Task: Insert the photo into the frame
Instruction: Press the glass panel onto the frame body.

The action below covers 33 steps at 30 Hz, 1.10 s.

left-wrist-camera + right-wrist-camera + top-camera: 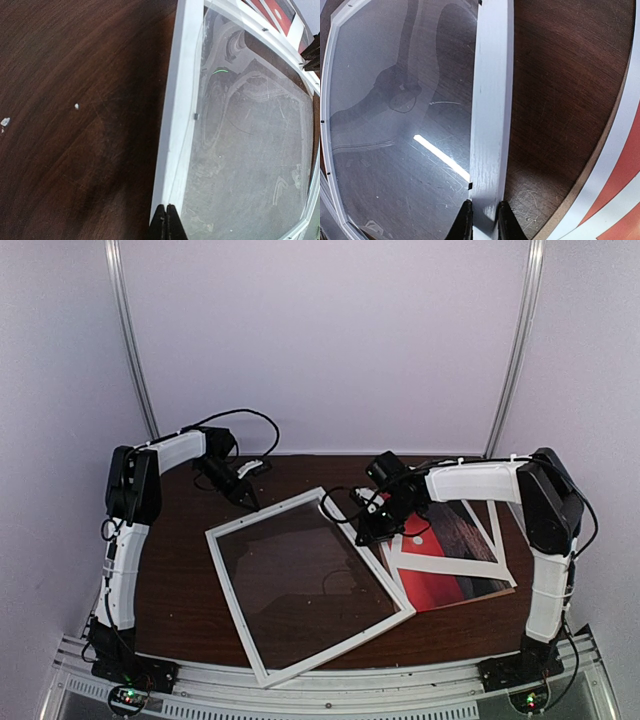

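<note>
The right pincer [486, 222] is clamped on the frame's [263, 512] rail, and the photo [440, 585] lies on the bench [180, 570] just to its right, long axis running away, well apart from the left pincer [165, 222], which is closed on nothing.

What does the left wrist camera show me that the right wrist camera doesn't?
Left wrist only: the left hand, fingers pressed together, and white crumbs on the table. Right wrist only: the right hand straddling one rail of the frame, and a bright light streak reflected in the pane. Both: the white frame, its clear pane, the dark table and a corner of the red photo.
</note>
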Motion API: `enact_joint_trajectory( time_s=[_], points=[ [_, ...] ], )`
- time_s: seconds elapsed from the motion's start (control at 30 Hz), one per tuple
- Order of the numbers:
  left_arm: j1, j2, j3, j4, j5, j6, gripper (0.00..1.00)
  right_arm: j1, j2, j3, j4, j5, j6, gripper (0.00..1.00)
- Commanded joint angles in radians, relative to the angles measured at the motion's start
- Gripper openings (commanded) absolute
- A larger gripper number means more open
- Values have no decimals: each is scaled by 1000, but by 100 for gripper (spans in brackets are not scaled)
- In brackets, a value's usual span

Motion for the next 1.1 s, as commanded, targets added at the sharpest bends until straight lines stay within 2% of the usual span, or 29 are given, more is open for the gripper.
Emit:
enact_joint_trajectory(
  time_s=[0.0,0.4,0.43,0.53,0.6,0.73,0.87,1.07],
  points=[
    [10,17,29,-21,6,2,0,-6,-9,-8,45,-23,21,0],
    [91,-11,55,-31,87,-97,0,-16,-1,-31,54,-5,30,0],
    [99,-11,56,-44,94,-100,5,-18,-1,-32,54,-5,30,0],
    [112,-16,42,-107,76,-68,35,-22,-4,-35,56,-7,29,0],
    [116,-30,4,-127,69,-44,49,-24,-4,-35,59,-9,27,0],
    [131,-43,-55,-146,74,-25,60,-27,3,-30,61,-20,26,0],
    [141,-43,-85,-181,86,4,60,-27,6,-30,63,-25,24,0],
    [145,-58,-111,-191,107,17,45,-28,13,-31,68,-31,25,0]
  ],
)
